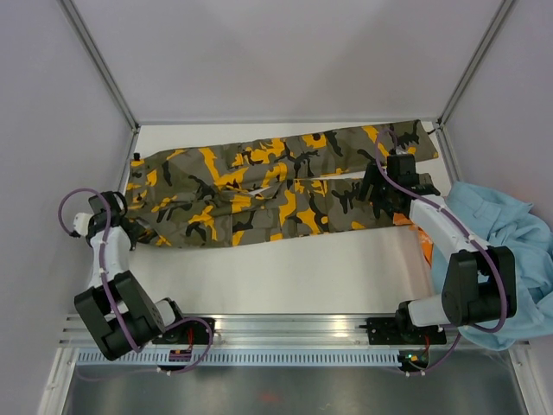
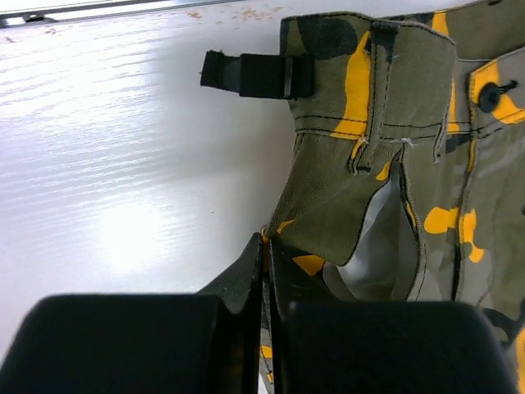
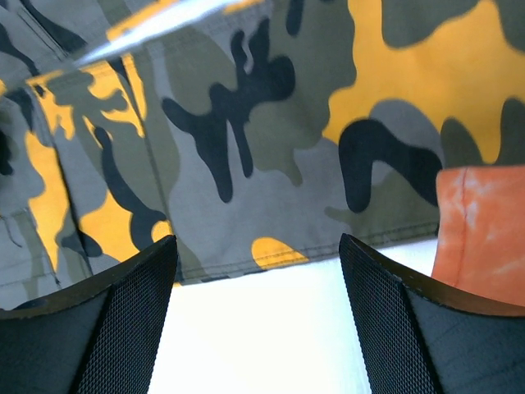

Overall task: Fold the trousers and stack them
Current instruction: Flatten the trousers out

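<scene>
The camouflage trousers (image 1: 276, 186) lie spread across the table, waist at the left and legs running right. My left gripper (image 1: 138, 226) is at the near left corner. In the left wrist view it (image 2: 268, 246) is shut below the waistband on the side edge of the cloth (image 2: 385, 123), which lifts a little above the table. My right gripper (image 1: 383, 206) hovers over the near leg's end. In the right wrist view it (image 3: 256, 242) is open, its fingers (image 3: 131, 312) apart over the stitched hem of the trousers (image 3: 246, 123) and the white table.
A light-blue garment (image 1: 518, 233) is heaped at the right edge behind the right arm. An orange garment (image 1: 422, 242) lies beside the leg ends and also shows in the right wrist view (image 3: 480, 230). A black strap (image 2: 254, 75) sticks out from the waistband. Grey walls enclose the table.
</scene>
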Tool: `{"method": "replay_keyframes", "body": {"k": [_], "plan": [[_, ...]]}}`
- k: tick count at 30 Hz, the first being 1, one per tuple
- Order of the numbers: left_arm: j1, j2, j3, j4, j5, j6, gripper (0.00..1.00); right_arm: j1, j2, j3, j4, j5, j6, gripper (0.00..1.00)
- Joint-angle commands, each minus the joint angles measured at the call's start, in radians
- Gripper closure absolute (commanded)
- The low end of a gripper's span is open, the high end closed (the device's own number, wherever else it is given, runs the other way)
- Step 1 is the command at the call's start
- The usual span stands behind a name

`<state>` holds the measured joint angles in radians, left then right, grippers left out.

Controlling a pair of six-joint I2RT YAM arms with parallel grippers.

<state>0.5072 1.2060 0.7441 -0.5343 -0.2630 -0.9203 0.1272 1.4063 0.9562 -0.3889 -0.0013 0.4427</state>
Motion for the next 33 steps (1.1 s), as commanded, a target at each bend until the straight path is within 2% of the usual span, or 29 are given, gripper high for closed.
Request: {"method": "replay_keyframes", "body": {"k": [1,2,3,4,5,7,8,12,15,20,24,26,33], "plan": [[0.03,0.026,0.003,-0.029,-0.041,0.067,0.96,0.003,-0.018,-0.025,0.025,-0.029,0.019,0.14],[0.03,0.029,0.008,-0.024,0.003,0.099,0.94,0.003,-0.017,-0.022,0.025,-0.025,0.014,0.14],[0.03,0.024,0.009,-0.012,0.039,0.124,0.8,0.003,-0.009,-0.008,0.021,-0.019,0.008,0.13],[0.03,0.0,0.006,0.023,0.077,0.144,0.71,0.002,-0.001,0.005,0.021,-0.008,-0.002,0.12],[0.03,-0.025,0.005,0.042,0.144,0.181,0.55,0.002,0.009,0.022,0.015,-0.005,-0.005,0.12],[0.03,-0.107,0.033,0.059,0.18,0.207,0.36,0.003,0.058,0.099,-0.001,-0.005,-0.015,0.1],[0.03,-0.126,0.053,0.057,0.185,0.239,0.32,0.002,0.078,0.128,-0.013,-0.005,-0.013,0.1],[0.024,-0.092,0.237,0.056,0.246,0.395,0.28,-0.004,0.213,0.327,-0.007,-0.005,-0.022,0.09],[-0.002,-0.024,0.32,0.134,0.32,0.429,0.28,-0.014,0.32,0.454,0.021,-0.005,-0.018,0.08],[-0.048,0.174,0.415,0.214,0.352,0.362,0.3,-0.041,0.511,0.625,0.051,0.018,0.014,0.09],[-0.071,0.381,0.469,0.247,0.329,0.275,0.37,-0.054,0.588,0.644,0.108,0.009,0.059,0.11],[-0.078,0.435,0.483,0.276,0.308,0.223,0.41,-0.055,0.614,0.633,0.145,0.009,0.073,0.11],[-0.131,0.691,0.581,0.332,0.306,0.103,0.44,-0.058,0.709,0.684,0.19,0.004,0.116,0.11]]}}
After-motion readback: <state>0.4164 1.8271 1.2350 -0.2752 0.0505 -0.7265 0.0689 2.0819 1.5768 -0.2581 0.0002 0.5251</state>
